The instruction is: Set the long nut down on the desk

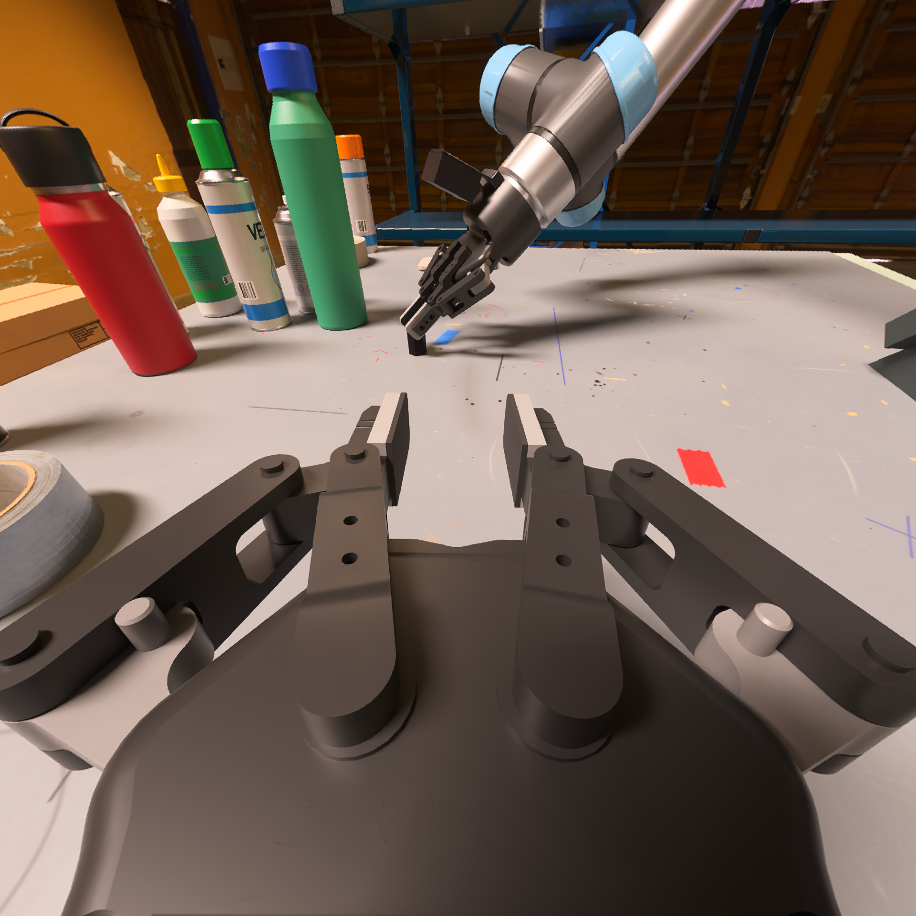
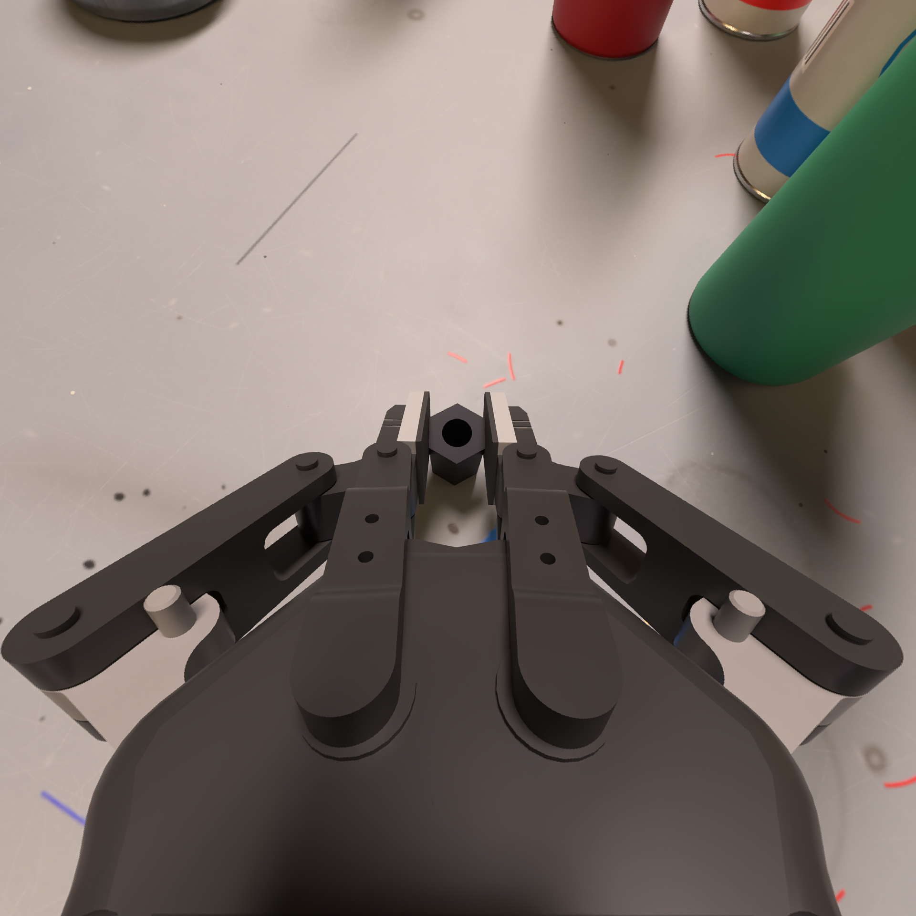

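Observation:
The long nut (image 2: 456, 436) is a small black hexagonal piece with a round bore, seen end-on in the right wrist view. My right gripper (image 2: 456, 429) is shut on it, one pad against each side. In the left wrist view the nut (image 1: 417, 345) stands upright under the right gripper (image 1: 420, 329), and its lower end is at the surface of the grey desk (image 1: 644, 396). My left gripper (image 1: 457, 426) is open and empty. It hovers low over the desk, nearer the front than the nut.
A red bottle (image 1: 114, 277), spray cans (image 1: 243, 248) and a tall green bottle (image 1: 312, 208) stand left of the nut; the green bottle (image 2: 818, 277) is close on the right in the right wrist view. A tape roll (image 1: 34, 525) and a cardboard box (image 1: 39, 322) lie at the left.

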